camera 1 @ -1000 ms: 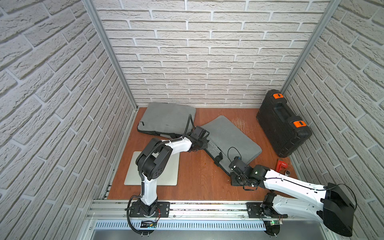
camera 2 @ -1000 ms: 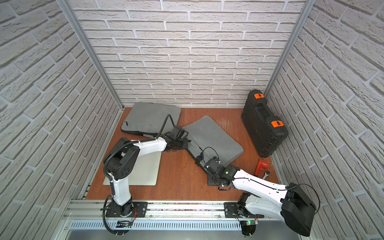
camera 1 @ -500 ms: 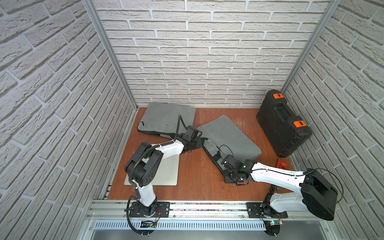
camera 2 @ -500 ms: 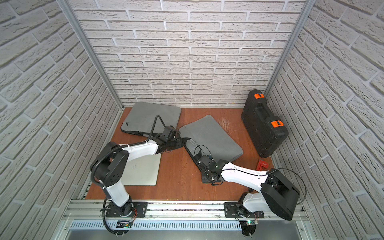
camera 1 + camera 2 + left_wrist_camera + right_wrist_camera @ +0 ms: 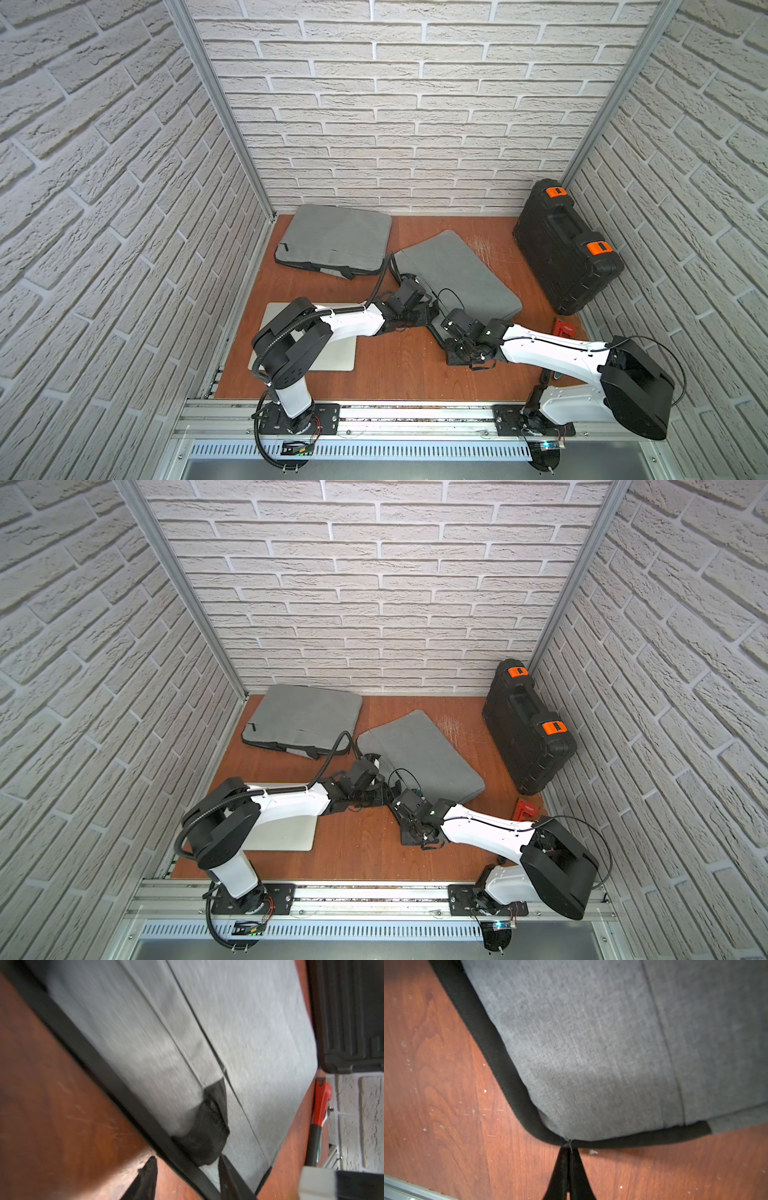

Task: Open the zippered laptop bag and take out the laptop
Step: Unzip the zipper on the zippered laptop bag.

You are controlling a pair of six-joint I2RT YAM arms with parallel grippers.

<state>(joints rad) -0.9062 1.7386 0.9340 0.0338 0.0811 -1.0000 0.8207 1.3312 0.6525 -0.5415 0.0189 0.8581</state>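
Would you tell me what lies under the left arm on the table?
A flat silver laptop lies on the table there. The left arm covers much of it with its elbow, so its whole outline and anything on that part are hidden.

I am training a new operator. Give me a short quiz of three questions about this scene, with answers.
1. True or false: the left gripper has its jaws open astride the black edge of the grey laptop bag.
2. The latches of the black tool case are: A orange, B blue, C green.
3. Fill in: the right gripper has its jaws ___ at the bag's corner.
Key: 1 true; 2 A; 3 shut.
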